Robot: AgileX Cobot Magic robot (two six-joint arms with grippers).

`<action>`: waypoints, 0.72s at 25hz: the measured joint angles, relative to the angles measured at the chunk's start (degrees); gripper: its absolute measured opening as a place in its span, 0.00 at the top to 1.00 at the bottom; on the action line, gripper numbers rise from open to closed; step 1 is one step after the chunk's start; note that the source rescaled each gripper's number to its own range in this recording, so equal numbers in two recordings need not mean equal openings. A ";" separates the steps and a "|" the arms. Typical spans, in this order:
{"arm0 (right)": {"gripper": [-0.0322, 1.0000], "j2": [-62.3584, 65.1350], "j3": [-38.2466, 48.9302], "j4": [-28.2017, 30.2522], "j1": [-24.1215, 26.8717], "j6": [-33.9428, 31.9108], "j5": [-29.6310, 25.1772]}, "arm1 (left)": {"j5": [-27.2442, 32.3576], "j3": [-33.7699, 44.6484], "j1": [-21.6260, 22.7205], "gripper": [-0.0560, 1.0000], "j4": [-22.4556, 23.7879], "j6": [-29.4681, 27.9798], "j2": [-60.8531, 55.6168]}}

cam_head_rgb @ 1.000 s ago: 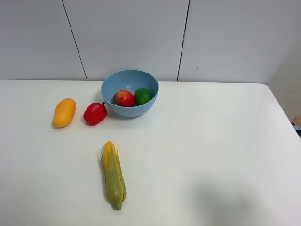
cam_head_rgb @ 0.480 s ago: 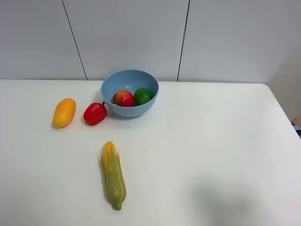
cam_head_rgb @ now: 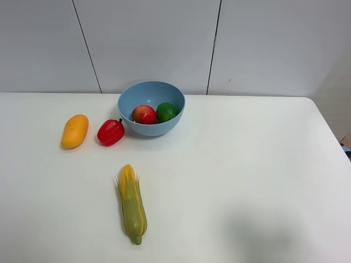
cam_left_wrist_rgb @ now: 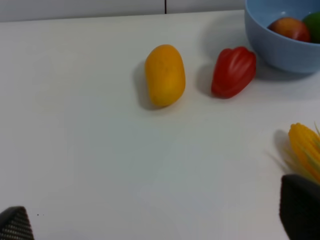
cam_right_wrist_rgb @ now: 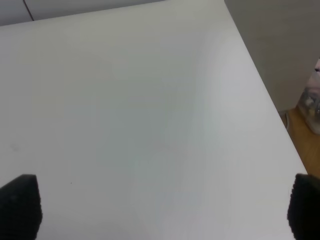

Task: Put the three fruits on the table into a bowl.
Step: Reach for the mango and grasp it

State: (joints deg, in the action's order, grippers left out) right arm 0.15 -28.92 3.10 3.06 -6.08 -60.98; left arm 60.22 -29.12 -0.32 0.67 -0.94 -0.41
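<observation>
The light-blue bowl (cam_head_rgb: pixel 151 108) stands at the back of the white table (cam_head_rgb: pixel 247 164). The red-yellow pomegranate-like fruit (cam_head_rgb: pixel 144 114) and the green lime (cam_head_rgb: pixel 166 112) lie inside it. The orange-yellow mango (cam_head_rgb: pixel 74 131) lies on the table left of the bowl; it also shows in the left wrist view (cam_left_wrist_rgb: pixel 164 75). Neither arm shows in the exterior high view. My left gripper (cam_left_wrist_rgb: pixel 155 225) is open and empty, well short of the mango, with only its fingertips (cam_left_wrist_rgb: pixel 300 210) showing. My right gripper (cam_right_wrist_rgb: pixel 160 210) is open and empty over bare table.
A red bell pepper (cam_head_rgb: pixel 111 132) lies between the mango and the bowl, close to the bowl's left side. A yellow-green corn cob (cam_head_rgb: pixel 132 203) lies near the front middle. The table's right edge (cam_right_wrist_rgb: pixel 270 105) shows in the right wrist view.
</observation>
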 joint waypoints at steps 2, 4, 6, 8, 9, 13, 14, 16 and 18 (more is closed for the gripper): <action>0.01 0.00 0.00 0.00 0.00 0.00 0.00 | 0.00 0.00 0.00 0.00 0.00 0.00 0.00; 0.01 0.00 0.00 0.00 0.00 0.00 0.00 | 0.00 0.00 0.00 0.00 0.00 0.00 0.00; 0.01 0.00 0.00 0.00 0.00 0.00 0.00 | 0.00 0.00 0.00 0.00 0.06 0.00 0.00; 0.01 0.00 0.00 0.00 0.00 0.00 0.00 | 0.00 0.00 0.00 0.00 0.06 0.00 0.00; 0.01 0.00 0.00 0.00 0.00 0.00 0.00 | 0.00 0.00 0.00 0.00 0.06 0.00 0.00; 0.01 0.00 0.00 0.00 0.00 0.00 0.00 | -2.48 -1.39 0.00 0.00 0.31 0.00 2.04; 0.01 0.00 0.00 0.00 0.00 0.00 0.00 | -5.27 -2.20 0.00 0.00 0.38 0.00 4.32; 0.01 0.00 0.00 0.00 0.00 0.00 0.00 | -11.58 -4.16 0.00 0.00 0.32 0.00 10.29; 0.01 0.00 0.00 0.00 0.00 0.00 0.00 | -18.57 -5.44 0.00 0.00 0.32 -0.13 17.94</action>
State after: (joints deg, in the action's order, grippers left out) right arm 0.15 -28.92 3.10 3.06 -6.08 -60.98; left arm 41.65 -34.55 -0.32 1.00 -1.07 17.53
